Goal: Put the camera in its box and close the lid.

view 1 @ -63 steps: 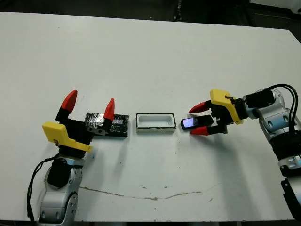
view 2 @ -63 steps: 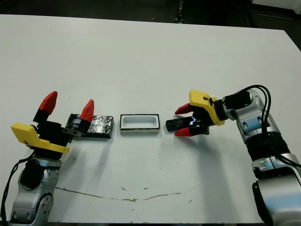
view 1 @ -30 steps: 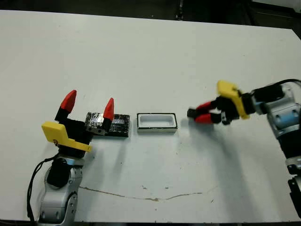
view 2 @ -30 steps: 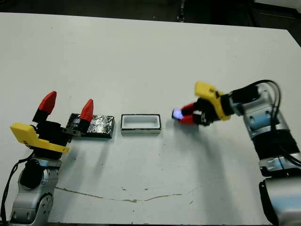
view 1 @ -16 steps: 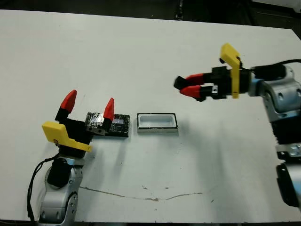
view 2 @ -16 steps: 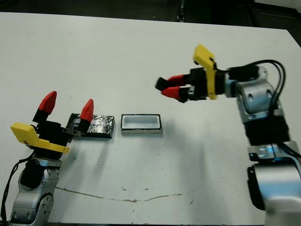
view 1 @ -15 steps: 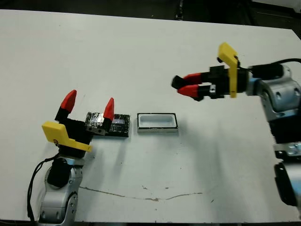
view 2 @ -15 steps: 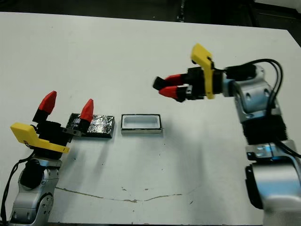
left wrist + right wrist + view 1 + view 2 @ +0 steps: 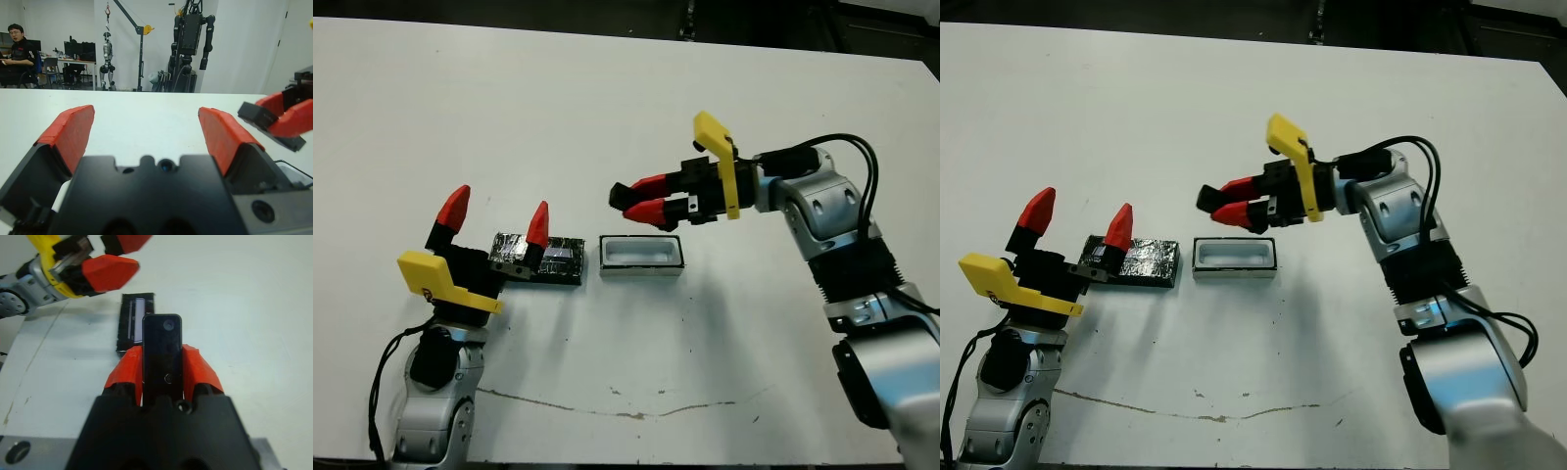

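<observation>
White table point(image 9: 607, 98); pale walls; seated person point(image 9: 14, 46) at far desk; humanoid robots on stands point(image 9: 190, 36).

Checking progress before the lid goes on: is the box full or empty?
Empty: the box shows only white inside; the right pincer holds the camera above it.

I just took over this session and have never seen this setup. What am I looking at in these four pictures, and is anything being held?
It is a two-armed humanoid robot at a white table. The two wide pictures come from its head camera, looking down; the other two come from cameras on each wrist, looking along the red-tipped fingers.

The right pincer is shut on the camera, a slim black bar, and holds it in the air above the box, an open white tray. Beside the box lies the lid, a black slab with silvery markings. The left pincer is open, holds nothing, and sits by the lid. A person sits in the background of the left wrist view.
</observation>
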Available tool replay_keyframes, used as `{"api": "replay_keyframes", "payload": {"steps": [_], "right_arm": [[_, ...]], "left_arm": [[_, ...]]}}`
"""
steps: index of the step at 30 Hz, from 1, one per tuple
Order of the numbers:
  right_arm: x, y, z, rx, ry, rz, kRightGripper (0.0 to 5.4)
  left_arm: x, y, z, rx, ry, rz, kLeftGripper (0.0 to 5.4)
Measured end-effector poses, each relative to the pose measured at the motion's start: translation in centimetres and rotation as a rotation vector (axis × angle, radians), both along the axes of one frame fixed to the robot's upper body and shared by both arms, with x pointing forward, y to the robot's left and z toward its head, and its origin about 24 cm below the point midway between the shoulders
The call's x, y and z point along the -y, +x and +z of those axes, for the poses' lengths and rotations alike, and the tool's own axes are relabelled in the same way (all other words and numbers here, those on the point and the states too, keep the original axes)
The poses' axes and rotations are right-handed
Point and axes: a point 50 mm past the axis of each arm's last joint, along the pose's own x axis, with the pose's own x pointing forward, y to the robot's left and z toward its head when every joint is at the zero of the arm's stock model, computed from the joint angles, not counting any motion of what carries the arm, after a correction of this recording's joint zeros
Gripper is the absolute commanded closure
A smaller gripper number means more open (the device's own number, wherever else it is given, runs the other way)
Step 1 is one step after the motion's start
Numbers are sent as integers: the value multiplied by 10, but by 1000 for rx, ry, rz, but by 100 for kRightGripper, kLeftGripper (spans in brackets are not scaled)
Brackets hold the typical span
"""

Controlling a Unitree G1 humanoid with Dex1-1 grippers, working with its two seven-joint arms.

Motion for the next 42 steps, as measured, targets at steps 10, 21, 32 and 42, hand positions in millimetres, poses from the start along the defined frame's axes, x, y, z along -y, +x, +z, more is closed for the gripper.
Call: {"api": "replay_keyframes", "payload": {"steps": [10,21,32,42], "right_arm": [[-3,-5,-17,-20,-21,26,374],[0,-2,-22,9,-46,15,374],[4,0,-26,23,-73,-2,374],[5,0,-28,-1,-94,-8,374]], "left_arm": [[0,0,0,-2,-2,-1,0],[0,0,0,-2,-10,-7,0],[1,0,0,-3,-7,-11,0],[1,0,0,-3,-9,-12,0]]}}
